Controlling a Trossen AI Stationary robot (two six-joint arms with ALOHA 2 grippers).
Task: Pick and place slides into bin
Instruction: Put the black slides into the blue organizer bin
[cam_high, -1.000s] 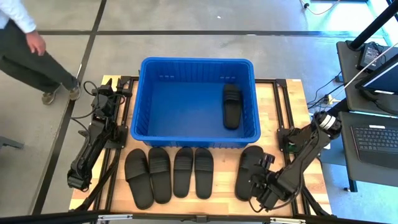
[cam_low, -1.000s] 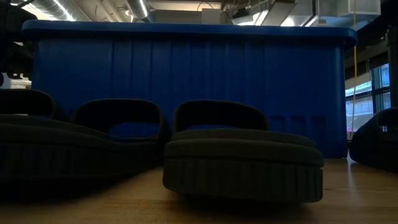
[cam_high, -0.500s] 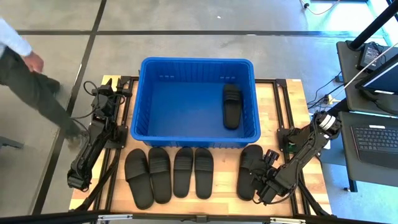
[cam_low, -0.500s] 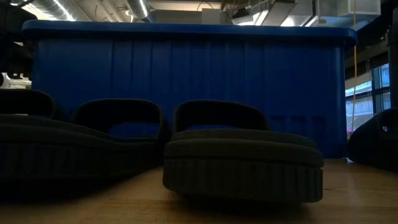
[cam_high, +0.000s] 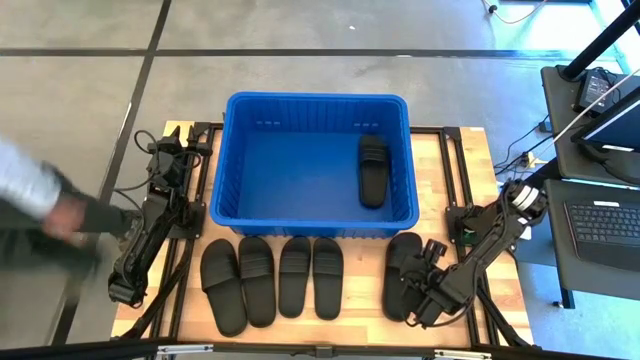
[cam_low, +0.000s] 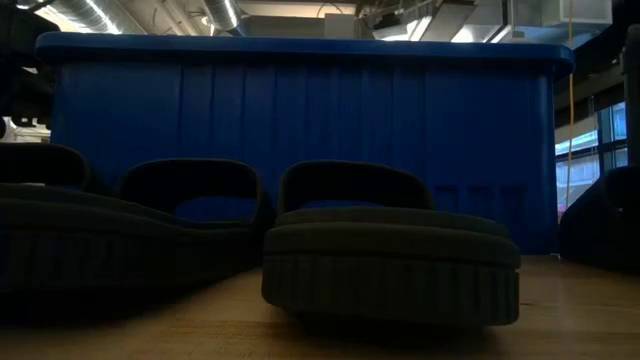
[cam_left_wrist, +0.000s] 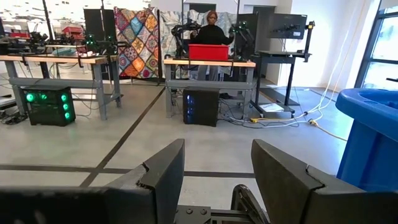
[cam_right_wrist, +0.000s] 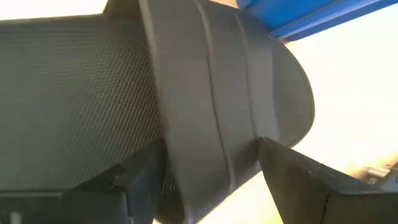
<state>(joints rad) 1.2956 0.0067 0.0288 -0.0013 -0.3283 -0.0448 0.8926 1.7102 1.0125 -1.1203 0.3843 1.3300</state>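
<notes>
**Now gripping the strap**

Lower right of the high view, the right gripper has its jaws spread around the wide strap of a matte black rubber slide; light and flexible, it should lift there. One slide lies in the bright blue plastic bin; the left gripper, jaws spread, waits at left.

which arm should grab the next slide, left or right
Right. The right gripper is already down at the rightmost slide on the table, its fingers either side of the strap. The left gripper waits at the table's left edge beside the bin.
</notes>
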